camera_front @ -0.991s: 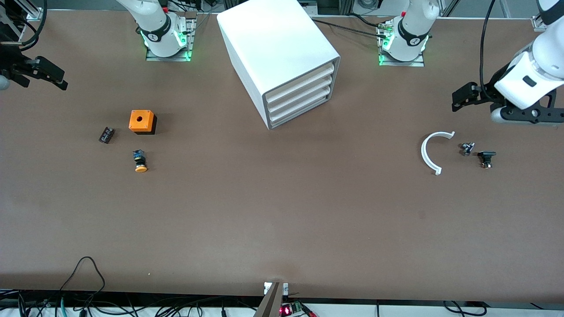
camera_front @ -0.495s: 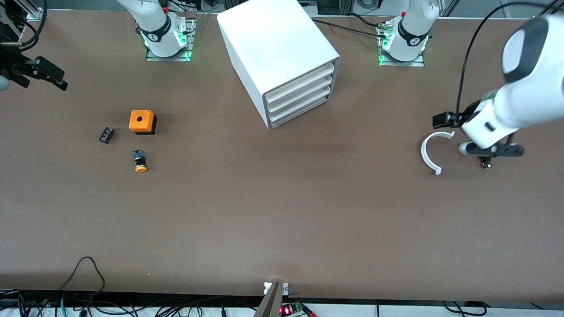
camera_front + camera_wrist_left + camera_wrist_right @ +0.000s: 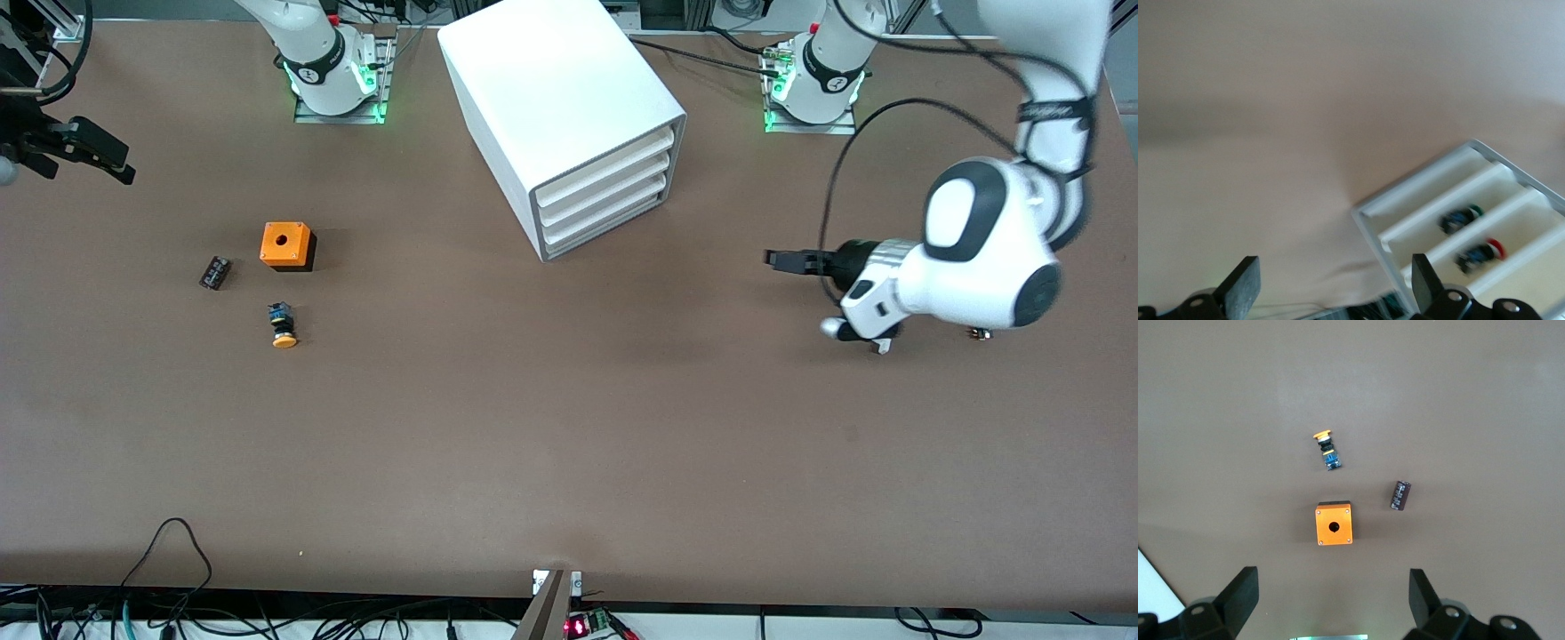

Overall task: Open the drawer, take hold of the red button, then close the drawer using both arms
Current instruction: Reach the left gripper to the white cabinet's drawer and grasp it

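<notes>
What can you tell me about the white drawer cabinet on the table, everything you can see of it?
The white drawer cabinet is a plain box that looks like plastic, standing on the brown table between the two arm bases, turned at an angle. Its open face shows a grey frame and four shallow white drawers stacked one above another, all pushed in. In the left wrist view, small buttons lie in its trays, one red-capped. Neither gripper touches it.

- An orange box with a hole (image 3: 1334, 524) sat on the brown table (image 3: 1458, 400).
- An orange-capped button (image 3: 1327, 451) lay near it.
- A small dark cylinder (image 3: 1400, 495) lay beside the box.
- The right gripper's fingers (image 3: 1239, 595) stood spread apart.
</notes>
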Robot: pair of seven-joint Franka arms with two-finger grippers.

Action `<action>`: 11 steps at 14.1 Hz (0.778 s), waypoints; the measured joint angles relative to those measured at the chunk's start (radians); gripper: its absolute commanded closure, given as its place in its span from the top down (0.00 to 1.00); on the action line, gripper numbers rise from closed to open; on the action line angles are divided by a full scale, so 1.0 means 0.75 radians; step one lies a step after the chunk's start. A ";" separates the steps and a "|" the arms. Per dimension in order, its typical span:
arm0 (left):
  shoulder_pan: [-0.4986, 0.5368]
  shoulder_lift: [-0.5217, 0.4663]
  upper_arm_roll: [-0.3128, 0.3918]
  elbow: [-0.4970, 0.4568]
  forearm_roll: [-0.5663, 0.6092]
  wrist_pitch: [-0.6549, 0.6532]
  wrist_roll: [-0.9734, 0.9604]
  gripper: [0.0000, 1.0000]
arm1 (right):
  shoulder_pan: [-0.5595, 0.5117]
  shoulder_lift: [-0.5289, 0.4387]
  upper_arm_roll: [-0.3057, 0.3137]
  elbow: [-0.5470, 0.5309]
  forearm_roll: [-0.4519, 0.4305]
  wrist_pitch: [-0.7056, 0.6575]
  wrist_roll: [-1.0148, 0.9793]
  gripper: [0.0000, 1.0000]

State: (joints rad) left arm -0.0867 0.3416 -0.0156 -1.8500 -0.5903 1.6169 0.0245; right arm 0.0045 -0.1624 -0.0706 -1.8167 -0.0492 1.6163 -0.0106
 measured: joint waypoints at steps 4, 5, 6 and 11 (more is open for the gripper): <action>-0.004 0.043 -0.043 -0.192 -0.263 0.004 0.291 1.00 | 0.000 0.078 0.000 0.001 0.000 -0.027 -0.002 1.00; -0.005 0.045 -0.071 -0.242 -0.330 0.003 0.333 1.00 | 0.000 0.093 0.000 0.000 0.000 -0.047 -0.002 1.00; -0.006 0.046 -0.103 -0.290 -0.391 0.004 0.378 0.99 | 0.000 0.112 0.000 0.000 0.000 -0.065 -0.002 1.00; -0.010 0.047 -0.243 -0.445 -0.543 0.022 0.499 0.94 | 0.000 0.189 0.000 0.004 0.092 -0.060 -0.002 1.00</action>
State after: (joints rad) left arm -0.0940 0.3765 -0.1977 -2.1839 -0.9976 1.6330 0.3988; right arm 0.0048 -0.0205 -0.0705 -1.8139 0.0197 1.5716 -0.0118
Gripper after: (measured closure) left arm 0.022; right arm 0.000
